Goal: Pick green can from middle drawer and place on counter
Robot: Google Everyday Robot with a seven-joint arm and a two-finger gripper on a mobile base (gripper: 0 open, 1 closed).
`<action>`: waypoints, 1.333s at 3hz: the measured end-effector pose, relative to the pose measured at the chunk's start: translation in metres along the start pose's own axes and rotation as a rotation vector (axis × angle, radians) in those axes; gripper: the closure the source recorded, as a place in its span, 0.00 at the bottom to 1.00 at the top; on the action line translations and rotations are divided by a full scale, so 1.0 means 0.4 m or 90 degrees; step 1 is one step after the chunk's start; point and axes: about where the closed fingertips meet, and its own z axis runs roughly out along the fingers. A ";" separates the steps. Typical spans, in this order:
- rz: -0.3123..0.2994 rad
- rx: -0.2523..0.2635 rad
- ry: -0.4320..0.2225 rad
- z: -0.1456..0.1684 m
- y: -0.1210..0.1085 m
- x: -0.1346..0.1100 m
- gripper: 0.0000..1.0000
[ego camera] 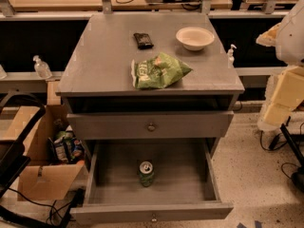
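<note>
The green can [146, 173] stands upright on the floor of the middle drawer [180, 179], near its middle, with its silver lid facing up. The drawer is pulled fully open at the bottom of the grey cabinet, and its small knob [153, 217] shows on the front panel. The counter [104, 61] is the cabinet's flat grey top. My gripper is in view. Its open fingers show at the right edge, well away from the can.
On the counter lie a green snack bag [159, 71], a white bowl [194, 37] and a small black packet [143, 40]. A closed drawer front [190, 124] sits above the open drawer. A cardboard box [40, 151] with packets stands on the left. Cables lie on the floor.
</note>
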 end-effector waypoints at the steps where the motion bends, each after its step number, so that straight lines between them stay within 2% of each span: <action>1: 0.000 0.000 0.000 0.000 0.000 0.000 0.00; 2: -0.001 0.017 -0.019 -0.026 -0.010 0.007 0.00; 3: -0.018 0.023 -0.070 -0.007 0.021 0.021 0.00; 4: -0.027 0.024 -0.141 0.105 0.084 0.069 0.00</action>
